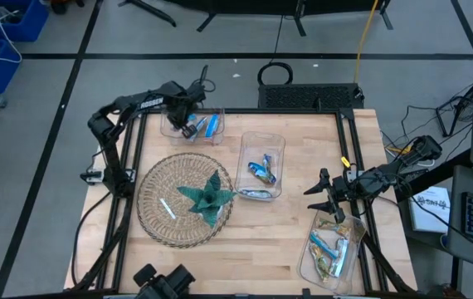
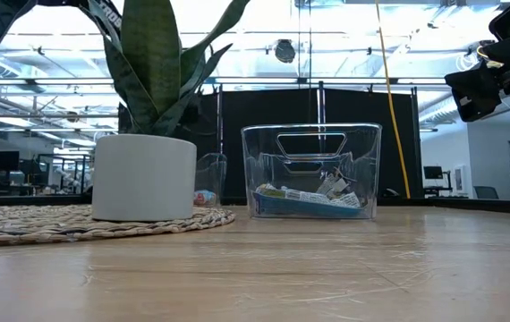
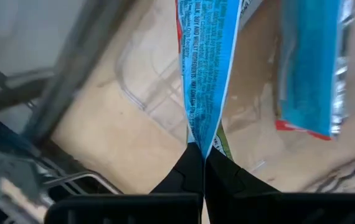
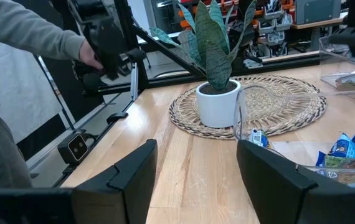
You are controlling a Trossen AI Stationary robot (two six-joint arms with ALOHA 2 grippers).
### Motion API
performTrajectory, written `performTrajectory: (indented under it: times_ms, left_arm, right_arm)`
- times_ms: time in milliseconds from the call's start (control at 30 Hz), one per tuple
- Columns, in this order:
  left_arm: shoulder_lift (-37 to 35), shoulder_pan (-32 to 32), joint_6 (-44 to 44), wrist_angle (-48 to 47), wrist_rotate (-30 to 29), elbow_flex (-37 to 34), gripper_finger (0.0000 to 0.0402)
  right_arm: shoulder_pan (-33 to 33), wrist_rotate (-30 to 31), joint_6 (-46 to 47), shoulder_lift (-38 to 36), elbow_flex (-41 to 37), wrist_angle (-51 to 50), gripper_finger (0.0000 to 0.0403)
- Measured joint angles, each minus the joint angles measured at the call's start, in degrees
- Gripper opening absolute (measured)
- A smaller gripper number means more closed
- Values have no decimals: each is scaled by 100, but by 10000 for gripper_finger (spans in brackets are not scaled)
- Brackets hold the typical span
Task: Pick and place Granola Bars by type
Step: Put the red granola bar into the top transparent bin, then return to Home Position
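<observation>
High view: the left gripper (image 1: 192, 124) was held over the clear bin (image 1: 170, 129) at the table's far left edge, arm bent at the elbow, its fingers pinched shut on a blue granola bar (image 1: 211, 125). The right gripper (image 1: 329, 198) was extended above the bare wood between the centre bin (image 1: 275, 139) and the near-right bin (image 1: 354, 249), fingers spread and empty. Bars were seen in all three bins; a potted plant (image 1: 207, 196) stood on a woven mat (image 1: 158, 178).

Low view: bars (image 2: 313, 199) lay in the centre bin.

Left wrist view: the fingertips (image 3: 187, 171) were pressed together on the wrapper's end.

Right wrist view: the fingers (image 4: 137, 171) stood wide apart; a person's sleeve (image 4: 22, 31) was seen at the picture's left.
</observation>
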Motion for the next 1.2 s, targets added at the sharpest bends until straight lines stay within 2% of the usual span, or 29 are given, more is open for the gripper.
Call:
performTrajectory:
  times_ms: [100,200,367,533,633,733,900,1033,1200]
  left_arm:
    - [-9,48,-28,135,27,-240,4]
    - [-11,49,-76,127,67,-282,30]
    - [-11,-14,44,-138,476,-16,101]
    - [-11,-204,255,-651,1184,539,187]
    - [-82,-406,114,-1009,1247,925,227]
    - [-541,-702,138,-1019,1377,1058,255]
    - [-1659,-1419,-85,-452,1714,1057,285]
    - [-2628,-2034,-603,127,1325,1059,298]
    - [-3470,-2805,-1155,667,1043,1057,305]
  right_arm:
    - [2,0,1,0,1,-1,215]
    - [2,0,0,0,0,1,215]
    - [2,0,1,0,1,-2,215]
    - [2,0,2,0,0,-2,215]
    - [0,-2,1,0,1,-2,215]
    - [2,-2,2,0,2,-2,215]
    - [1,-1,0,0,0,-2,215]
    - [2,0,0,0,0,-2,215]
    - [2,-2,2,0,2,-2,215]
